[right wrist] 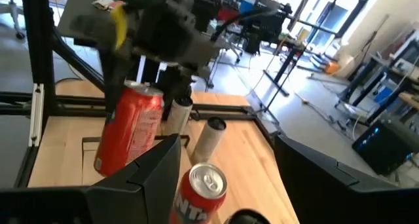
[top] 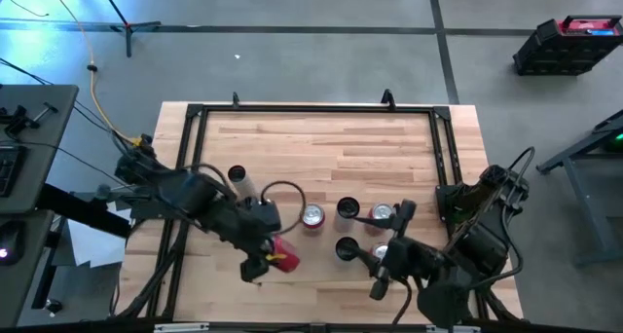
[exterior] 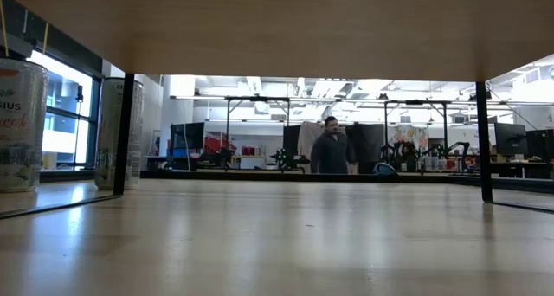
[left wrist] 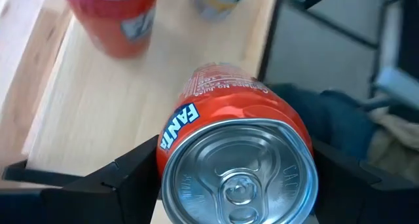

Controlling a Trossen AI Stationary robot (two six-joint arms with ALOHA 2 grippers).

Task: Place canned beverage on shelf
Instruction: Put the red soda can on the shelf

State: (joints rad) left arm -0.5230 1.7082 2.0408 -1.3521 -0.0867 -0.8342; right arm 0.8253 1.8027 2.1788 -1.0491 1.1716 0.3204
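The orange-red aluminium Fanta drink can is clamped across its body by the left gripper. Its fingers are spread to the can's full width. The can hangs tilted over the front left-centre of the plank-striped wooden table, just left of the group of standing cans. The side grip leaves its base free, which looks suited to setting it down upright. The tilt will probably need correcting first.

The shelf, a flat pale-wood panel on thin dark rails, spans the top of the low view. From above I cannot separate it from the tabletop, so I cannot tell whether the grouped cans stand on it.

The right gripper waits at the front right with its fingers apart. 1 more red can shows beyond them, apparently not gripped.

Counted from above:
- 1 can is held.
- 6 cans are standing: 1 dark-topped can alone, 2 red-sided with silver tops, 2 dark ones, and 1 partly hidden under the right gripper.
- That makes 7 in all.

The low view shows 2 tall pale printed cans by the left rail. There are 2 arms. 1 person stands far back in the room.
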